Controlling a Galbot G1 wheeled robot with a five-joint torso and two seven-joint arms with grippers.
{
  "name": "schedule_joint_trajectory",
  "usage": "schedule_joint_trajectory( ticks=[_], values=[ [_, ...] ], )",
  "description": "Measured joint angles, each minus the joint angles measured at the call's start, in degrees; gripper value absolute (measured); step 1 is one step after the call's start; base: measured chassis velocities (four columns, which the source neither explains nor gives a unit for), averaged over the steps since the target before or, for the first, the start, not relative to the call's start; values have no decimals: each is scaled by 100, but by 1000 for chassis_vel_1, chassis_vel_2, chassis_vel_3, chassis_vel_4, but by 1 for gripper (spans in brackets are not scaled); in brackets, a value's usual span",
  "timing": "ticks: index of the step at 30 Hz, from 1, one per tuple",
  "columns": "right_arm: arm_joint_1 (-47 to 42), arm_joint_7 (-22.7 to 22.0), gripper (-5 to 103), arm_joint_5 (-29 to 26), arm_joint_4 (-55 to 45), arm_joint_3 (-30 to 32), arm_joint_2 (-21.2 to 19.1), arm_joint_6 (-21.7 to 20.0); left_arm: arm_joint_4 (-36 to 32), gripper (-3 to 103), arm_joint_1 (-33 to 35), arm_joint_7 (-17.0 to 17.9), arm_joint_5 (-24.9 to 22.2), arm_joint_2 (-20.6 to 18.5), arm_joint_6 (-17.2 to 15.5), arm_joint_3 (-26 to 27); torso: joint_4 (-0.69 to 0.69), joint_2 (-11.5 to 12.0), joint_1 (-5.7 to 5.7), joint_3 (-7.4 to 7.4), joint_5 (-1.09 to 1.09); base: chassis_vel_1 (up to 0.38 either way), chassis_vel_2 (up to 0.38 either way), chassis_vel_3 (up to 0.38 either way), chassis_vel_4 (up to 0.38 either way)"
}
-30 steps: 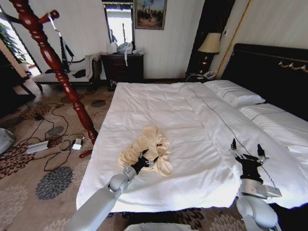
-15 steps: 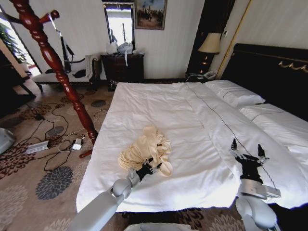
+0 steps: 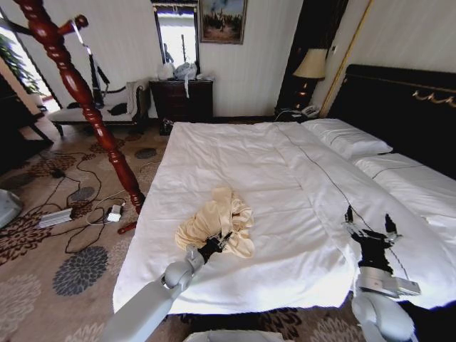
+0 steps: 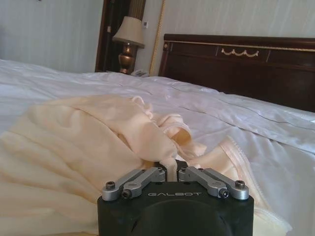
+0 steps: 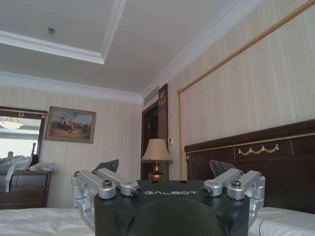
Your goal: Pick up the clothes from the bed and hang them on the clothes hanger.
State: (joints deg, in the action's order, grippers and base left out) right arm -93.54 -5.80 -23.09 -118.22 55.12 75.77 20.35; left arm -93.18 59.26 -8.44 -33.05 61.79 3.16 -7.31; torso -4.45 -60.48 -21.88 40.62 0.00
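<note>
Early stage: the clothes are gripped but not yet off the bed.

On the far left a red-brown turned wooden post (image 3: pixel 78 100) stands on the carpet beside the bed; I cannot make out a hanger on it with any certainty. Just right of that, the left gripper (image 3: pixel 211 247) reaches over the near edge of the bed (image 3: pixel 235 157), its fingers pinched together on a fold at the near side of the cream clothes (image 3: pixel 214 221). From the left wrist, the jaws sit nearly closed with fabric between them, so the grasp looks made. The clothes lie crumpled on the sheet, near the bed's left side. Far right, the right gripper (image 3: pixel 369 224) hovers idle over the bed's near right part, fingers spread wide, holding nothing. Lifting, carrying and hanging all remain, by my reckoning.
</note>
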Motion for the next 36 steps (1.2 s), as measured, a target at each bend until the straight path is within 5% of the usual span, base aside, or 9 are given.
schedule_joint_trajectory(
  ticks=[4,12,19,28,36],
  values=[
    [-44,0,100,2,-78,-22,12,0,-294,1,220,-1,-84,-51,-5,416,-1,0,0,0,-1,0,0,0,0],
    [-174,-1,100,-32,-219,38,-1,20,-1241,0,866,150,-446,-355,-15,1481,0,0,0,0,1,0,0,0,0],
    [-285,10,100,-49,-471,48,103,70,-1493,0,2190,729,-421,-137,-91,3221,0,0,0,-1,-2,0,0,0,0],
    [-401,86,100,-13,-617,-28,121,150,-1507,-1,2697,1995,-474,70,-843,3649,-3,0,0,-1,-1,0,0,0,0],
    [-416,94,100,2,-686,-78,164,189,-2103,26,3278,2485,-1017,251,-1244,3682,-1,0,0,0,0,0,0,0,0]
  ],
)
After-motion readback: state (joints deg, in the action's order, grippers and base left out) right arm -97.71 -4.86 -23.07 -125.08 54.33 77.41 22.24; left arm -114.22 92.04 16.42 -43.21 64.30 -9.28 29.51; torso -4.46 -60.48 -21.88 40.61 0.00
